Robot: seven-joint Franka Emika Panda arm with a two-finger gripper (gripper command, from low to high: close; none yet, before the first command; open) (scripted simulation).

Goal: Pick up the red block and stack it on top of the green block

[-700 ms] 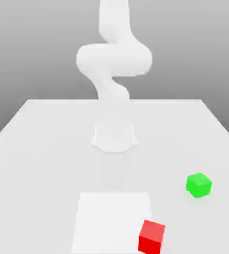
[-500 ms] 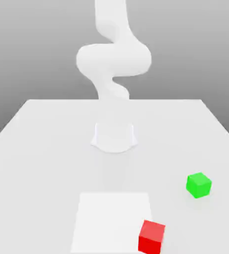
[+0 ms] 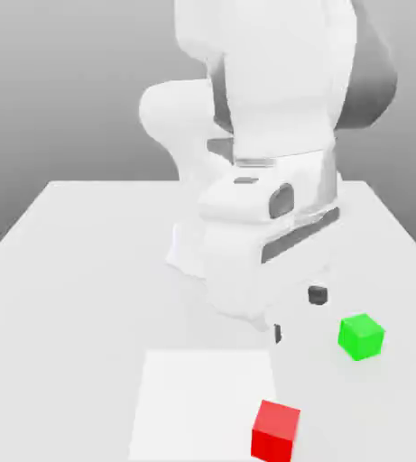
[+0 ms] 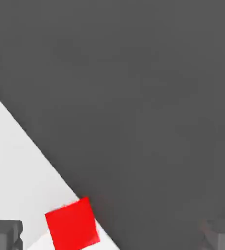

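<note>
The red block [image 3: 275,430] lies on the white table [image 3: 67,298] near the front edge, at the corner of a paler square patch. The green block [image 3: 361,337] sits farther back, toward the exterior view's right, apart from the red one. My gripper [image 3: 297,313] hangs above the table behind the red block and just to the exterior view's left of the green block. It is open, its dark fingertips [image 3: 317,294] spread wide with nothing between them. In the hand view the red block [image 4: 71,223] lies ahead of the gripper [image 4: 112,234], closer to one finger [image 4: 4,233].
A paler square patch [image 3: 202,397] marks the table in front of the arm. The arm's large white links [image 3: 265,135] lean forward over the middle of the table. In the hand view the table's edge runs diagonally, with dark floor beyond it.
The arm has swung forward and down, bringing the hand and open fingers into the exterior view between the base and the blocks. Neither block has moved.
</note>
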